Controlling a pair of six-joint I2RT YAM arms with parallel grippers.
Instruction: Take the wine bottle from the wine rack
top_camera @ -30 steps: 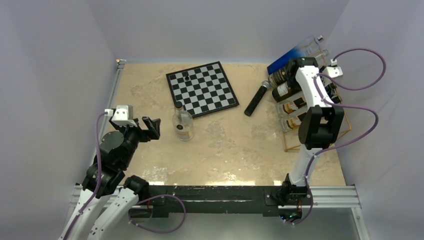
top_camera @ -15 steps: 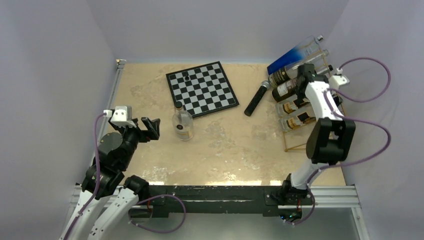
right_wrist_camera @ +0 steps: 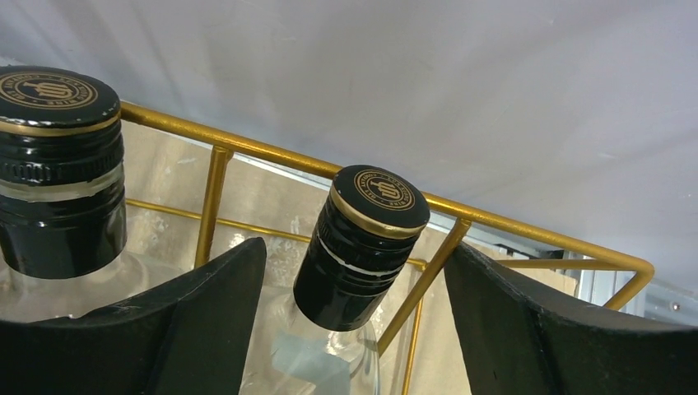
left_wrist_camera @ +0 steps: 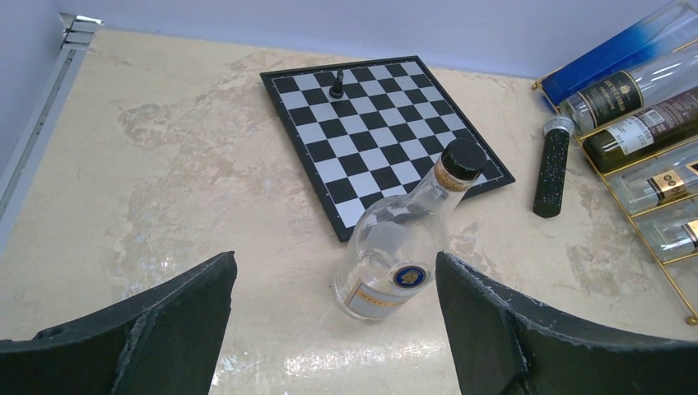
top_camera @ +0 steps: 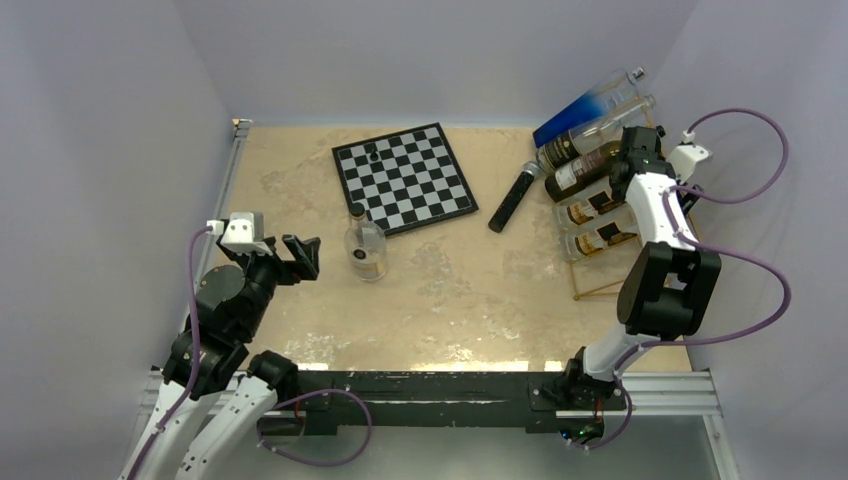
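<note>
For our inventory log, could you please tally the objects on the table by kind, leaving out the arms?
Bottles: 6 (5 lying in the wine rack, plus 1 standing bottle apart from it)
Wine rack: 1
Chessboard: 1
Chess piece: 1
Microphone: 1
Total: 10

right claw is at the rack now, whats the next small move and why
Probably ease the right claw forward a little along the neck, then shut it. Its jaws are open, the black-capped bottle appears centred in the gap with neither finger touching it, and the wine rack wire runs close beside the neck, so a short, straight advance seems safest.
</note>
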